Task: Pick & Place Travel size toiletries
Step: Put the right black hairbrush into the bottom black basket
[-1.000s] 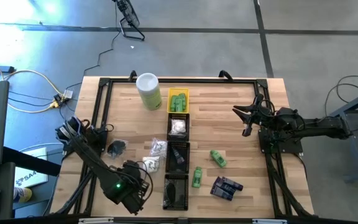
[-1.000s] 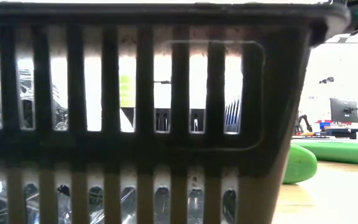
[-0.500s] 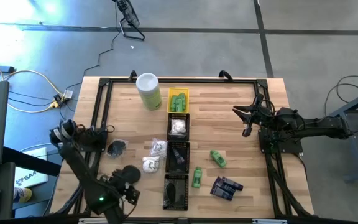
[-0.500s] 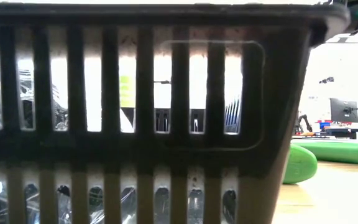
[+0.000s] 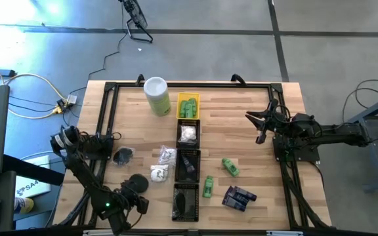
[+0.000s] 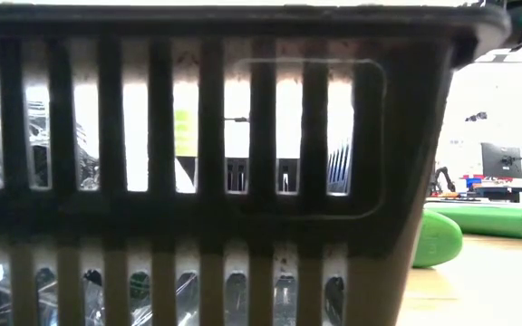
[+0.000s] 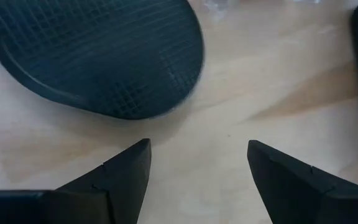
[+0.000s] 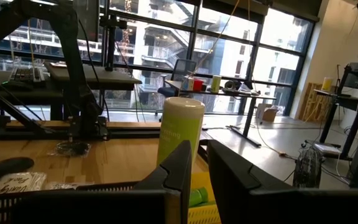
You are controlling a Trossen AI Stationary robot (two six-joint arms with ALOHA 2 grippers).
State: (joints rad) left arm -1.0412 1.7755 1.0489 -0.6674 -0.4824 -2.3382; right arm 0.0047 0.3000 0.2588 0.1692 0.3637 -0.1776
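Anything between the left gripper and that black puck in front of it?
No. In the left wrist view only bare wood separates the open left gripper from the black puck.

Left claw (image 5: 138, 204) drawn back from over the black puck (image 5: 137, 182) toward the table's 7 o'clock corner, now low beside the front edge with jaws apart. Puck uncovered, lying bare on the wood just past the fingertips (image 7: 124, 171), not held.

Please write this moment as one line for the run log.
left gripper: open, empty, low beside black puck | right gripper: shut, empty, waiting at table's right | puck: on table
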